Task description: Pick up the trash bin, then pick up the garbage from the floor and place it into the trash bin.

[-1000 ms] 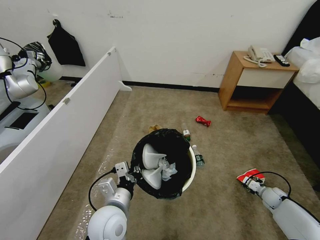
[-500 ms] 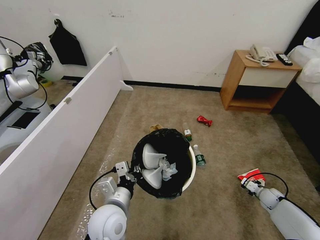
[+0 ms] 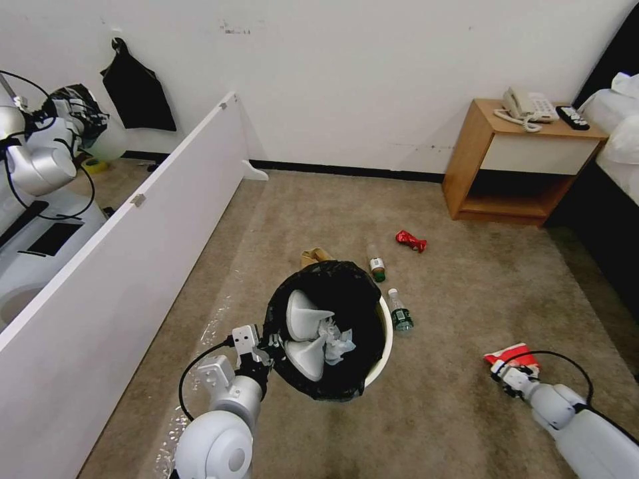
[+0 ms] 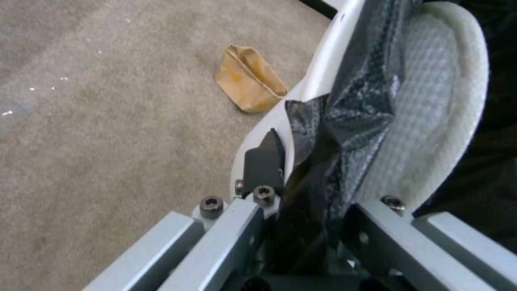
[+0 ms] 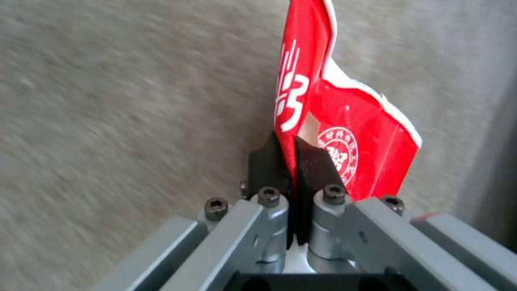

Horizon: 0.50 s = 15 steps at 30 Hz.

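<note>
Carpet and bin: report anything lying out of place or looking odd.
Litter still lies on the carpet: two bottles, a crushed red wrapper and a tan paper bag beside the trash bin. A black bag hangs on the wall.

wooden nightstand (image 3: pixel 492 166) by wall | telephone (image 3: pixel 529 105) and remote (image 3: pixel 572 118) on top | white panel (image 3: pixel 133 246) left

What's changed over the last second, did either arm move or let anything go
The right gripper, shut on the red-white snack packet, has drawn back toward the robot and slightly to its right, carrying the packet along. The head camera shifted a little too. The left gripper stays clamped on the trash bin rim; the slippers, bottles and red wrapper lie as before.
</note>
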Tool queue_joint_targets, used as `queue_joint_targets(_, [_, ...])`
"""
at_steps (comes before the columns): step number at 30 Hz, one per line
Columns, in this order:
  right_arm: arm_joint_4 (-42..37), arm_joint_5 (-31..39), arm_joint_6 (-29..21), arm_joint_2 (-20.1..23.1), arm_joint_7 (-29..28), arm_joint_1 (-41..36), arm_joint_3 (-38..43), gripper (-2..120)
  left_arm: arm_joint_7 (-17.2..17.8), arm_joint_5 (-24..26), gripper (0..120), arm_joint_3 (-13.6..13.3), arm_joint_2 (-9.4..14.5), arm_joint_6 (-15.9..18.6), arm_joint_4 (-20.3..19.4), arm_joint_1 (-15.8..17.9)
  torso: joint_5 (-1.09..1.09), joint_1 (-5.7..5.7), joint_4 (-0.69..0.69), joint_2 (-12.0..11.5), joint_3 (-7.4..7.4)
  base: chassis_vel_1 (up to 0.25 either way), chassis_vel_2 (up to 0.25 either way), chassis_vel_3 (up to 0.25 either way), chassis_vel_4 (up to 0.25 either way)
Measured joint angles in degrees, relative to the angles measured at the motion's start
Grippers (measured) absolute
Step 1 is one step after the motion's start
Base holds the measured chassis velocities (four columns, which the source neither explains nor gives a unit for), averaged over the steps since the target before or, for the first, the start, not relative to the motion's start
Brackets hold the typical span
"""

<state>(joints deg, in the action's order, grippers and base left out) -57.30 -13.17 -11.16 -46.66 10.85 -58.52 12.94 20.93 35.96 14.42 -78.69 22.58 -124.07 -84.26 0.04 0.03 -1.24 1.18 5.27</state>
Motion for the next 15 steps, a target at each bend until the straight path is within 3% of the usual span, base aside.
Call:
queue_joint_targets(6, [-6.5, 2.9, -1.0, 4.5, -0.2, -4.8, 3.8, 0, 0.0, -0.2, 1, -0.3, 0.1, 0.0, 0.0, -0.5, -0.02, 0.0, 0.03, 0.0, -0.01, 0.0, 0.0, 0.0, 0.0])
queue_joint_targets(8, [-12.3, 5.8, -1.6, 8.6, -0.4, -9.8, 7.8, 0, 0.0, -0.2, 1, -0.4, 0.4, 0.1, 0.0, -0.6, -0.04, 0.0, 0.01, 0.0, -0.01, 0.0, 0.0, 0.0, 0.0])
queue_joint_targets(15, [-20.2, 9.0, -1.4, 14.0, -0.3, -18.7, 16.1, 0, 0.3, 0.3, 1, -0.3, 1.1, 0.1, -0.3, -0.8, -0.04, 0.0, -0.02, 0.0, -0.01, 0.0, 0.0, 0.0, 0.0])
